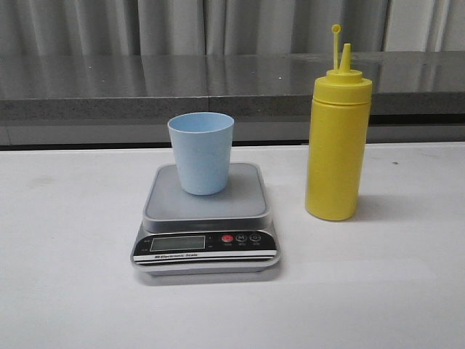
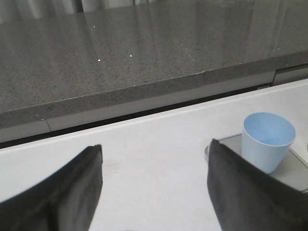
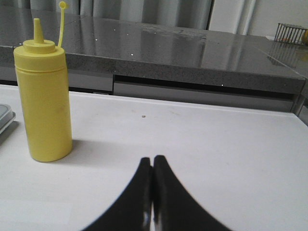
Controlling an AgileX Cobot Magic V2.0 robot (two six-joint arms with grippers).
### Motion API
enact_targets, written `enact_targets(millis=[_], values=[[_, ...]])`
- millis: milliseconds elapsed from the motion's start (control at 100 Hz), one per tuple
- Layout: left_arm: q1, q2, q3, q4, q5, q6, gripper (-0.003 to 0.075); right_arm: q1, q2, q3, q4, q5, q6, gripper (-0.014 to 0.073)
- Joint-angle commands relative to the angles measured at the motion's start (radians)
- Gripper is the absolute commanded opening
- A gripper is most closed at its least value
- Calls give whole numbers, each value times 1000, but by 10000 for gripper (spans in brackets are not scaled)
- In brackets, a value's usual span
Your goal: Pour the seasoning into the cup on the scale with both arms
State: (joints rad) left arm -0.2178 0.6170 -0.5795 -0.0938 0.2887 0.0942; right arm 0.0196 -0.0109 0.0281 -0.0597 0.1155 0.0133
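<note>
Seasoning bottle [image 3: 43, 98] stands upright, off to the side of the right gripper [image 3: 153, 192], its fingers pressed together on nothing.

I see my left gripper [image 2: 154, 187] with broad, matte black, wedge-shaped fingers; my right gripper [image 3: 153, 166] has matte black, wedge-shaped ones too.

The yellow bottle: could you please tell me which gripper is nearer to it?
Right. The right gripper, shut, has the yellow bottle standing just ahead to one side; the left gripper, open, faces the cup instead.
</note>
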Motion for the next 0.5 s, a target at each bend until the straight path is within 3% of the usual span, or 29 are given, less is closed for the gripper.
enact_targets(millis=[0, 240, 490], values=[[2, -102, 47, -1, -106, -1, 454, -8, -15, 0, -3, -80, 3, -67], [2, -347, 194, -1, -86, -1, 454, -8, -15, 0, -3, -80, 3, -67], [2, -448, 203, 47, -63, -1, 452, -8, -15, 0, -3, -80, 3, -67]])
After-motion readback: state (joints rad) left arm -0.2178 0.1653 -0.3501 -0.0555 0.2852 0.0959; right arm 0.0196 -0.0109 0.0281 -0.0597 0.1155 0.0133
